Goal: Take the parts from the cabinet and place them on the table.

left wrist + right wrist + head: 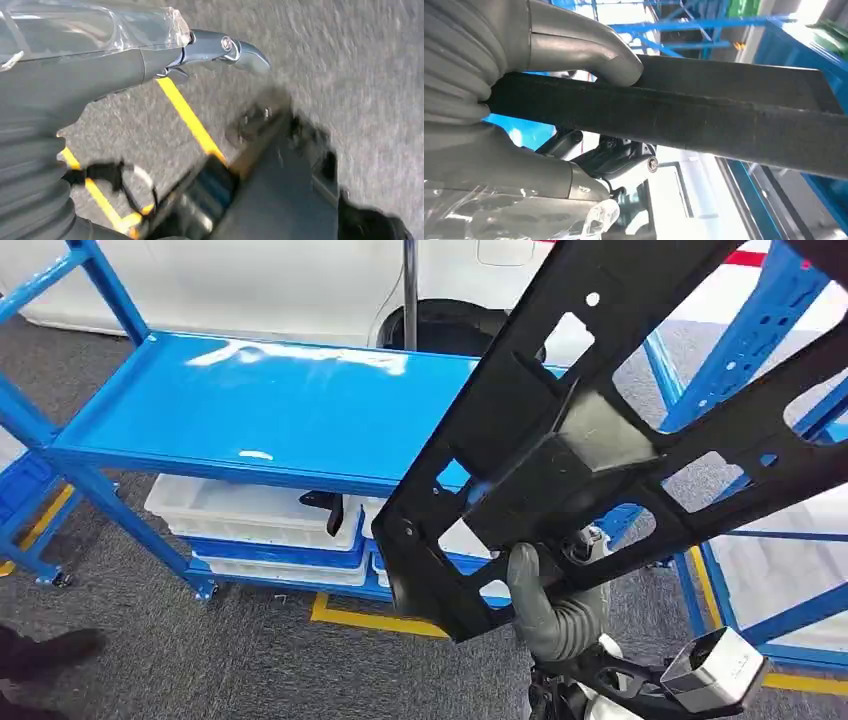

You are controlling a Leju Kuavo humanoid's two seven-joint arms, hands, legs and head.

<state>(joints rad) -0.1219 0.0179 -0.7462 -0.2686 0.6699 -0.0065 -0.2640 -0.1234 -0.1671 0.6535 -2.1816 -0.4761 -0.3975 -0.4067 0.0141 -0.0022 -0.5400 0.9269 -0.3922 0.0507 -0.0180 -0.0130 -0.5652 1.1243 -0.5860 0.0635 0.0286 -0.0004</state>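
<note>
A large black plastic frame part (600, 430) with several cut-outs hangs tilted across the right half of the head view. My right hand (548, 608) grips its lower edge from below. In the right wrist view the thumb (589, 47) presses on the part's thick black edge (724, 117). The blue cart's flat top shelf (250, 405) lies to the left of the part and beyond it, bare. My left hand (75, 85) hangs over the grey carpet with one finger (227, 50) stretched out and nothing in it.
White bins (250, 512) sit on the cart's lower shelves, one with a small black piece (325, 508) on its rim. A blue rack (760, 335) stands at the right. Yellow tape (370, 620) marks the carpet. A dark shoe (45, 650) shows at lower left.
</note>
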